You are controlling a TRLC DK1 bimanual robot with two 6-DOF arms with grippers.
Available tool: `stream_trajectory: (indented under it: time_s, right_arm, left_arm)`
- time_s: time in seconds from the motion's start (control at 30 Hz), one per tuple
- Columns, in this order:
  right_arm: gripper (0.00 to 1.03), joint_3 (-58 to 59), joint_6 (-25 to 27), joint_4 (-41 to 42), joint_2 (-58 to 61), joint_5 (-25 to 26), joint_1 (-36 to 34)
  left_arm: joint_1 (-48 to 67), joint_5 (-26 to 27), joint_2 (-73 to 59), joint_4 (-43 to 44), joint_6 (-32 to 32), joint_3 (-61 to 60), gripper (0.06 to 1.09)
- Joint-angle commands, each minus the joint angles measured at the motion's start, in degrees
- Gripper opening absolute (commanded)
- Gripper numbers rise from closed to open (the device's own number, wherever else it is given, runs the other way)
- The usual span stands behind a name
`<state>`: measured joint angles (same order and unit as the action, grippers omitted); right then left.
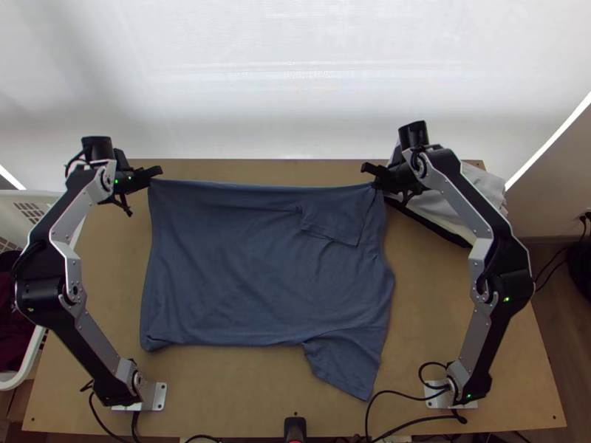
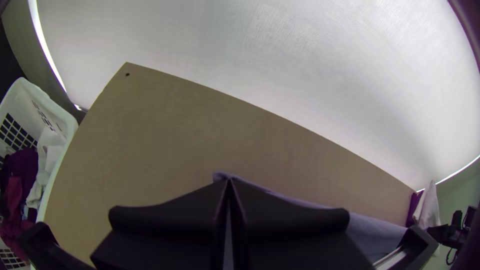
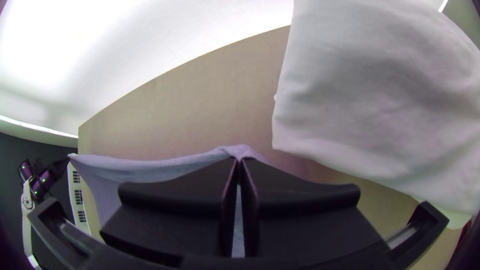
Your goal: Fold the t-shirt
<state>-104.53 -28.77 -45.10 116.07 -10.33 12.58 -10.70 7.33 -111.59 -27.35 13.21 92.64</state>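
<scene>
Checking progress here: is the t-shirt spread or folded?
Mostly spread: the t-shirt lies broad, near sleeve out; the far sleeve rests over its body.

You're in an indoor rm, home or lab unclear: wood-look floor (image 1: pixel 575 354), laundry basket (image 2: pixel 42 107) w/ clothes (image 2: pixel 22 167). Your desk (image 1: pixel 244 384) w/ mounted robot arms (image 1: pixel 511 284) suggests a test setup.

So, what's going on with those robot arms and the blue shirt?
They seem to be folding it. The left end effector and the right end effector each pinch one end of the blue t-shirt's far edge, nearly straight between them. The rest lies mostly spread on the table, not folded up small yet.
</scene>
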Motion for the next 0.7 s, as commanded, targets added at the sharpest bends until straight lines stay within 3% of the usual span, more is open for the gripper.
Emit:
stream_trajectory:
  time_s: [0.0, 0.3, 0.67]
  right_arm:
    - [0.03, -3.1, -1.5, -3.3, 0.6, 0.6, -0.4]
    - [0.03, -3.5, -0.8, -14.0, -1.0, 0.6, -0.2]
    - [0.03, 3.3, -0.5, -14.8, -6.3, 0.7, 1.6]
  left_arm:
    - [0.3, 0.1, -0.6, -5.8, -0.7, 4.7, 0.09]
    - [-0.4, 2.5, 0.8, -17.3, -3.7, 7.4, 0.09]
    - [-3.6, 4.5, 5.4, -17.6, -5.3, 1.7, 0.09]
